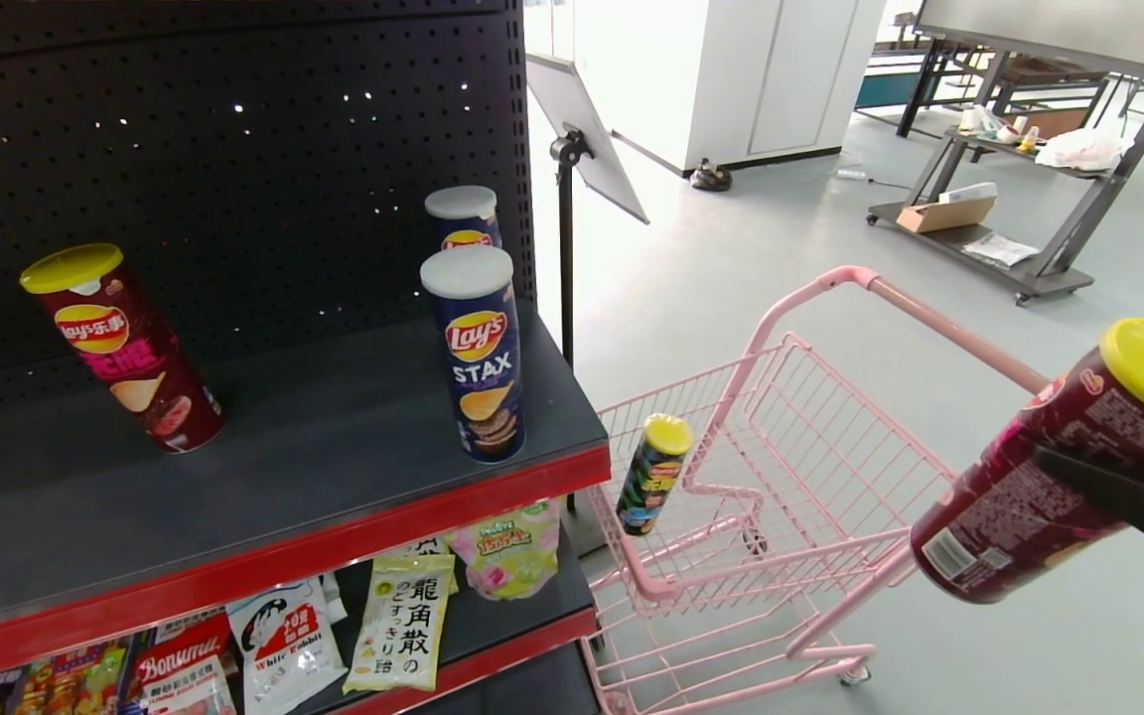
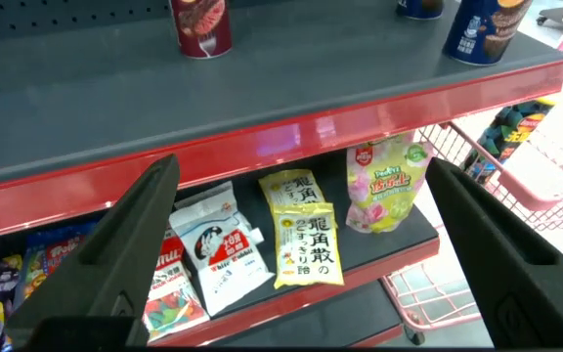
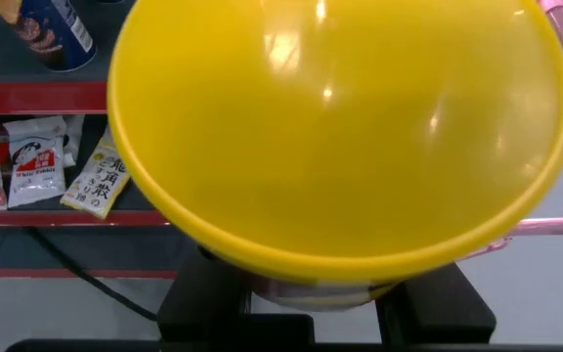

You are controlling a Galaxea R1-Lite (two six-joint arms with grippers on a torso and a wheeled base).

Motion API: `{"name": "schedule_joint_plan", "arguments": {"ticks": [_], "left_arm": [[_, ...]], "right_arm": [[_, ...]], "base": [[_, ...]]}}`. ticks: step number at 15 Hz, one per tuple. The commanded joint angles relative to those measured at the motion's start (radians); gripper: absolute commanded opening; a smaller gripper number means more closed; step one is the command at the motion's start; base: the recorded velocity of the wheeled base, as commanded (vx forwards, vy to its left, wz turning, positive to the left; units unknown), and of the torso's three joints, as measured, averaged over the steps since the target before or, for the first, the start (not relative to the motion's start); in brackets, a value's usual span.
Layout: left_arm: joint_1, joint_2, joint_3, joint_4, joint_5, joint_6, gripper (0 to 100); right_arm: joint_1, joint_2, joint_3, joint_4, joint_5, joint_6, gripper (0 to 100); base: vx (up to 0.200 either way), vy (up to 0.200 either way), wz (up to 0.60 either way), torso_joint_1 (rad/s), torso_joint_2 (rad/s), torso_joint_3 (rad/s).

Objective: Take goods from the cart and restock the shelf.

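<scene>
A maroon chip can [image 1: 1029,487] with a yellow lid [image 3: 340,127] hangs tilted above the floor, right of the pink cart [image 1: 781,477], with my right gripper [image 1: 1103,484] shut around its body. Inside the cart a dark, multicoloured can [image 1: 653,475] with a yellow lid leans against the front wire. The black upper shelf [image 1: 334,447] carries a maroon can [image 1: 125,348] at the left and two blue cans [image 1: 473,353] at the right, one behind the other. My left gripper [image 2: 301,254] is open, low in front of the shelf's red edge [image 2: 291,132].
Snack bags [image 2: 301,230] lie on the lower shelf [image 1: 493,616]. A board on a thin stand [image 1: 567,199] rises by the shelf's right end, close to the cart. A wheeled metal rack [image 1: 1009,218] stands far back right, with open floor between it and the cart.
</scene>
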Motion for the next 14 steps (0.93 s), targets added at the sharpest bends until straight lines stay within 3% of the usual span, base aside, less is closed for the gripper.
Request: {"name": "schedule_joint_plan", "arguments": {"ticks": [1,6,12,14], "left_arm": [[0.000,0.001,0.000,0.000,0.000,-0.001,100],[0.000,0.001,0.000,0.000,0.000,-0.001,100],[0.000,0.001,0.000,0.001,0.000,-0.001,100],[0.000,0.001,0.000,0.001,0.000,-0.001,100]], "right_arm": [[0.001,0.060,-0.018,0.001,0.002,-0.010,0],[0.017,0.094,-0.032,-0.001,0.002,-0.045,0],[0.017,0.089,-0.017,-0.001,0.001,-0.047,0],[0.017,0.086,-0.009,0.001,0.001,-0.048,0]], "base": [[0.000,0.000,0.00,0.041,-0.08,-0.046],[0.000,0.000,0.00,0.000,0.00,0.000],[-0.200,0.000,0.00,0.004,0.00,-0.001],[0.000,0.000,0.30,-0.001,0.00,0.001]]}}
